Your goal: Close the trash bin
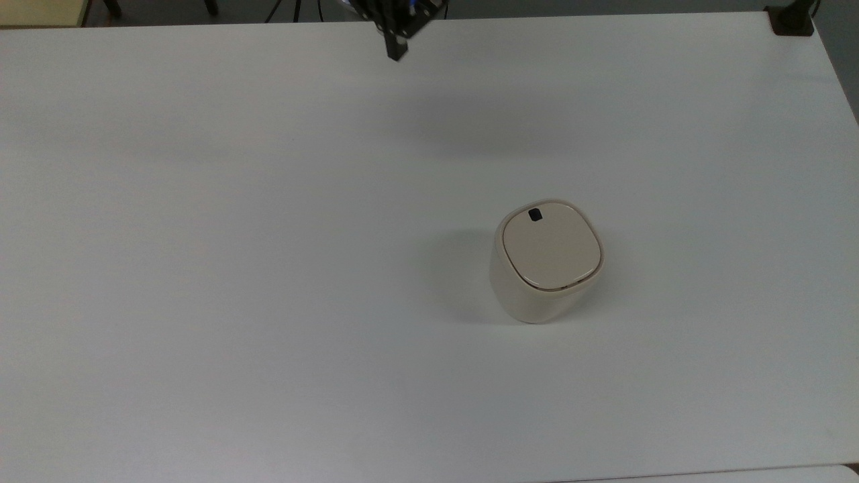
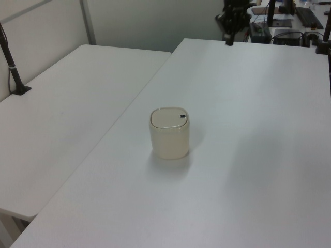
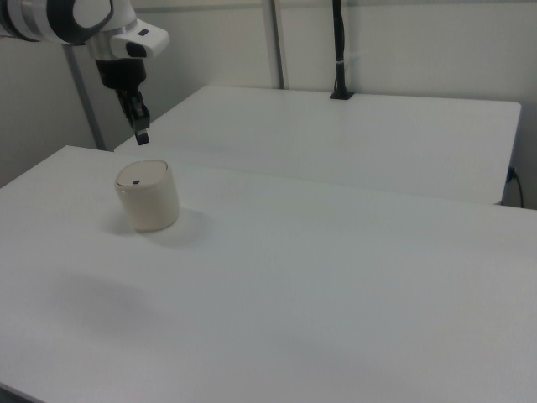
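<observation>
Trash bin (image 1: 547,261) lid sits flat (apparently closed); gripper (image 3: 141,134), pinched together and empty, hangs above; unlatched lid could reopen.

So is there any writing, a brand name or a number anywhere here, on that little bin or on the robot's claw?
There is no readable text.
Trash bin: plain cream body and lid, no words; its one mark is a small black square latch.
Claw: black, no label to be seen.
Table: plain white, no markings.
</observation>
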{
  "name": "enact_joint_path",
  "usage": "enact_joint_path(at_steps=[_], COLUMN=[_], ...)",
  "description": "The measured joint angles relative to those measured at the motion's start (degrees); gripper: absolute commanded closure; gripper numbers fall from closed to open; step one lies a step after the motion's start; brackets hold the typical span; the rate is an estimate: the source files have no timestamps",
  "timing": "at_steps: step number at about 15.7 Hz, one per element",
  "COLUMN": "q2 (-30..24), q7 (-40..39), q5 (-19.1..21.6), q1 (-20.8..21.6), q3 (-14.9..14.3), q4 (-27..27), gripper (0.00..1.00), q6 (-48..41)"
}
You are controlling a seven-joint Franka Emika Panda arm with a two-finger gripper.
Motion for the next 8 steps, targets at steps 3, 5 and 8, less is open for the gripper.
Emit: enact_joint_path(at_steps=[3, 5, 8], q2=[-2.83, -3.95, -5.15], q7=[-6.27, -9.34, -16.93], q5=[0.0, 0.0, 0.01], q1=[-1.3, -2.24, -3.9], q3=[-0.35, -1.0, -2.05], q4=[-3.21, -4.35, -5.44], gripper=[0.93, 0.81, 0.36], q6=[-0.87, -0.87, -0.87])
